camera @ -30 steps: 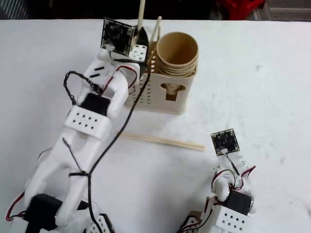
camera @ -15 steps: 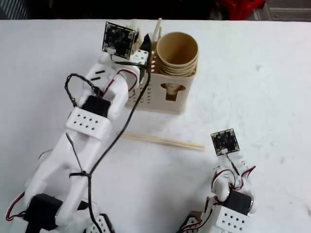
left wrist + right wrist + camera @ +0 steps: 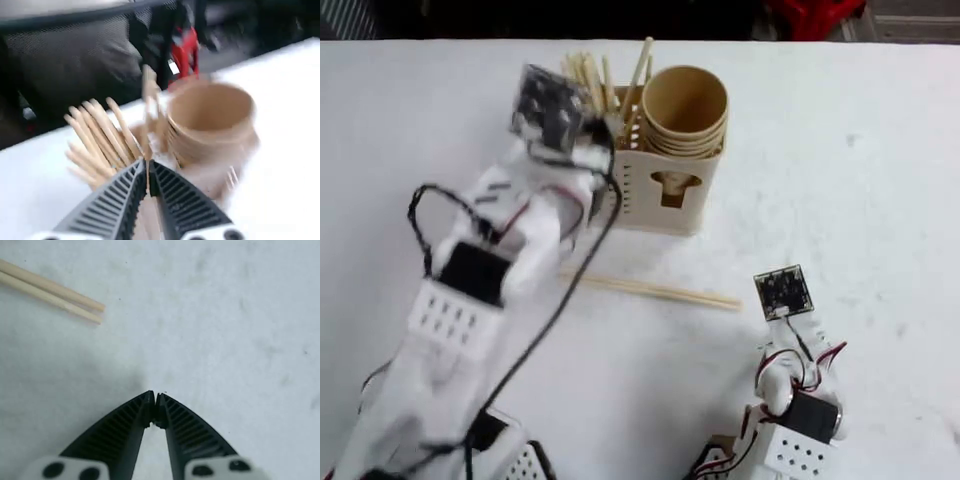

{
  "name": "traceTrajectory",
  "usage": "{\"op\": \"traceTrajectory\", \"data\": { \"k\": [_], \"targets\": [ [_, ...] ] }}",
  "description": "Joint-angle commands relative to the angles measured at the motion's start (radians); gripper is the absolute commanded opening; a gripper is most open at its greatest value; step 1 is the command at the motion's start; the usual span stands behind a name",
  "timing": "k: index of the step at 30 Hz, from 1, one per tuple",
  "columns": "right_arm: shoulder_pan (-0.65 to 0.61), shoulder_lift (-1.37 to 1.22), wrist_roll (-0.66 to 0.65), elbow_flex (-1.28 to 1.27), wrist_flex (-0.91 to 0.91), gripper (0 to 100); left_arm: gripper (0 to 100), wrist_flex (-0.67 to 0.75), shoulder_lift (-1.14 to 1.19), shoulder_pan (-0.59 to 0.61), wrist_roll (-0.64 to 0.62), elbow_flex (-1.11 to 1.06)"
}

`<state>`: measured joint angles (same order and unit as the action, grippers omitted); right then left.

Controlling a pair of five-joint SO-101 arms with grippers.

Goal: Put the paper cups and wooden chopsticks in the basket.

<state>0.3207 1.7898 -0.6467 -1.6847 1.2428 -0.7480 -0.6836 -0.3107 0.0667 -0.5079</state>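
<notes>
Left gripper (image 3: pixel 148 167) and right gripper (image 3: pixel 154 407) are closed, apparently empty; the left gripper, near the basket (image 3: pixel 660 205), may snag the upright chopsticks (image 3: pixel 585 72), tipping it.

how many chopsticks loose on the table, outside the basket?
2. Both chopsticks lie side by side on the table in front of the basket. The left arm covers their far end; more may hide beneath it.
</notes>
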Motion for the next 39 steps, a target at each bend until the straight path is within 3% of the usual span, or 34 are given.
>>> {"op": "traceTrajectory", "data": {
  "k": [1, 4, 10, 13, 18, 25, 32, 39],
  "targets": [
    [0.005, 0.008, -0.005, -0.006, 0.004, 1.5, 2, -0.330, -0.093, -0.104, 0.276, 0.017],
    [0.005, 0.008, -0.005, -0.006, 0.004, 1.5, 2, -0.422, -0.070, -0.127, 0.324, -0.015],
    [0.005, 0.008, -0.005, -0.006, 0.004, 1.5, 4, -0.428, 0.097, -0.131, 0.334, -0.095],
    [0.005, 0.008, -0.005, -0.006, 0.004, 1.5, 7, -0.427, 0.231, -0.180, 0.446, -0.098],
    [0.005, 0.008, -0.005, -0.006, 0.004, 1.5, 9, -0.292, 0.476, -0.254, 0.552, -0.092],
    [0.005, 0.008, -0.005, -0.006, 0.004, 1.5, 10, -0.245, 0.831, -0.254, 0.621, 0.127],
    [0.005, 0.008, -0.005, -0.006, 0.004, 1.5, 10, -0.339, 1.087, -0.245, 0.660, 0.359],
    [0.005, 0.008, -0.005, -0.006, 0.004, 1.5, 9, -0.463, 1.184, -0.237, 0.664, 0.483]
  ]
}}
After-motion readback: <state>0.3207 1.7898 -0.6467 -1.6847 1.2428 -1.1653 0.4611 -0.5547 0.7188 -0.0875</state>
